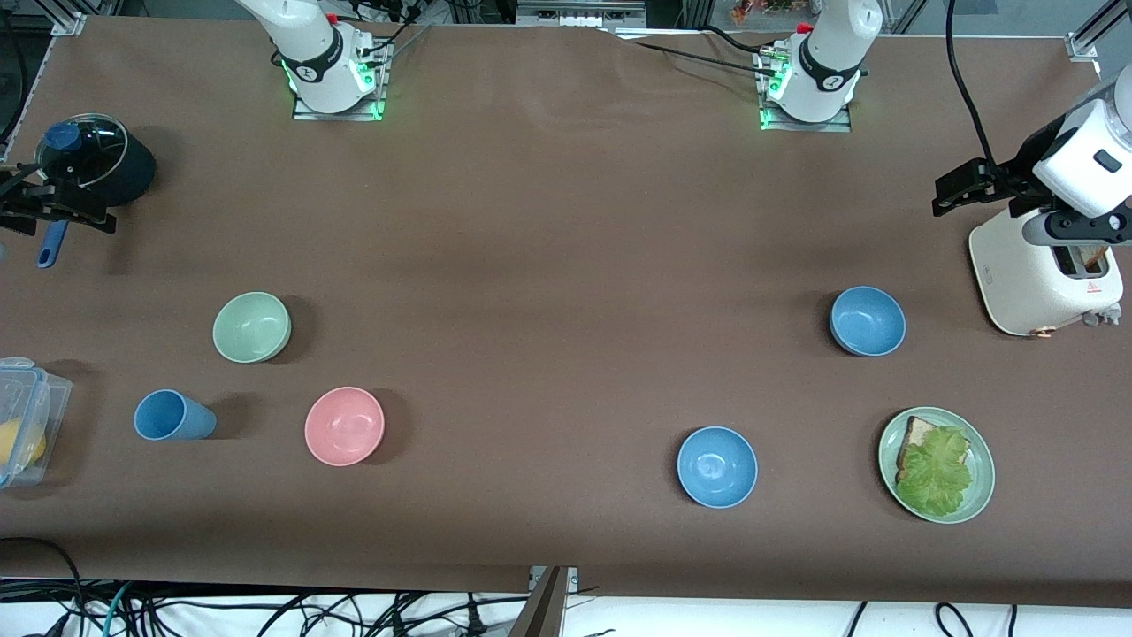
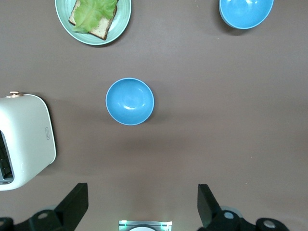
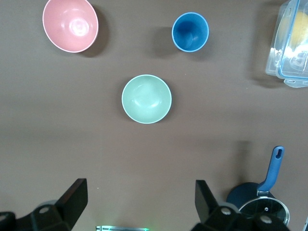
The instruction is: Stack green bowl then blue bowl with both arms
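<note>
Resting upright on the brown tabletop [image 1: 548,265], mouth upward, the green bowl [image 1: 252,327] is seen toward the right arm's end, farther from the front camera than the pink bowl [image 1: 344,425] and the blue cup [image 1: 173,416]; being round, no long axis is shown. The right hand [image 1: 55,211] is held high over the pot [image 1: 93,168], well apart from the green bowl, fingers [image 3: 72,199] spread wide and empty. Two blue bowls [image 1: 867,320] [image 1: 717,466] are seen upright toward the left arm's end. The left hand [image 1: 959,188] is held over the tabletop beside the toaster [image 1: 1044,265], fingers [image 2: 74,202] wide, empty.
</note>
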### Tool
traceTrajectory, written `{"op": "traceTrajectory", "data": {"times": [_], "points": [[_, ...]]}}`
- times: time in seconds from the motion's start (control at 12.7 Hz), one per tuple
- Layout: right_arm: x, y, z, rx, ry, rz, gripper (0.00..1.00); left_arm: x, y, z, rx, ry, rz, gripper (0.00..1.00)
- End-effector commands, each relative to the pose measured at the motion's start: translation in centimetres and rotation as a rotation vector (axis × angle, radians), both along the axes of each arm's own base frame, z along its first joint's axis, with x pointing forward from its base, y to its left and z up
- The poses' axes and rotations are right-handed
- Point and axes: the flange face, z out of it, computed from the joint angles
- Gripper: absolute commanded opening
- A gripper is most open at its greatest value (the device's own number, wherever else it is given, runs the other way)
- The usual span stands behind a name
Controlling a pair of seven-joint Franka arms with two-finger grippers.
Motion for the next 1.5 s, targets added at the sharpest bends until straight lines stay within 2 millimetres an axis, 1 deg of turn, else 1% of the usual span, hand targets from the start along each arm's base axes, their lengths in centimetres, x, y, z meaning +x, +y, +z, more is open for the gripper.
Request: {"op": "traceTrajectory", "data": {"times": [0.0,0.16,0.32,0.47,0.55,0.63,0.79,0.87,0.95,1.02,1.1,1.18,1.26,1.34,1.42], "points": [[-0.1,-0.1,0.2,-0.013,-0.006,-0.002,0.99,0.3,-0.1,0.7,-0.014,-0.004,0.007,1.0],[0.0,-0.3,-0.1,-0.011,-0.002,-0.001,0.99,0.3,-0.1,0.7,-0.014,-0.004,0.007,1.0],[0.6,-0.4,-1.4,-0.014,0.019,0.001,0.99,0.3,-0.1,0.7,-0.014,-0.004,0.007,1.0],[0.9,-0.6,-2.0,-0.016,0.026,-0.002,0.99,0.4,0.0,0.6,-0.014,-0.004,0.007,1.0],[1.1,-1.1,-2.7,-0.009,0.032,-0.015,0.99,0.4,0.0,0.6,-0.014,-0.006,0.007,1.0],[1.5,-2.7,-3.7,-0.007,0.042,-0.041,0.99,0.4,0.0,0.6,-0.014,-0.007,0.007,1.0],[1.9,-4.4,-5.8,-0.004,0.079,-0.069,0.99,0.4,0.1,0.6,-0.014,-0.007,0.008,1.0],[2.0,-5.0,-6.4,-0.004,0.085,-0.078,0.99,0.4,0.2,0.6,-0.014,-0.007,0.01,1.0],[2.4,-5.2,-7.4,-0.004,0.1,-0.081,0.99,0.4,0.2,0.6,-0.014,-0.007,0.01,1.0],[2.7,-6.2,-9.0,0.002,0.11,-0.097,0.99,0.4,0.2,0.6,-0.014,-0.007,0.01,1.0],[3.1,-6.7,-10.6,0.029,0.115,-0.11,0.99,0.4,0.2,0.6,-0.014,-0.007,0.01,1.0],[3.5,-7.4,-12.7,0.064,0.116,-0.113,0.99,0.4,0.2,0.6,-0.014,-0.007,0.01,1.0],[3.4,-8.3,-15.4,0.088,0.115,-0.113,0.99,0.4,0.2,0.6,-0.014,-0.007,0.01,1.0],[2.9,-8.9,-17.9,0.111,0.1,-0.11,0.99,0.4,0.2,0.6,-0.014,-0.007,0.01,1.0],[2.2,-10.0,-20.1,0.134,0.093,-0.115,0.99,0.4,0.2,0.6,-0.014,-0.007,0.01,1.0]]}}
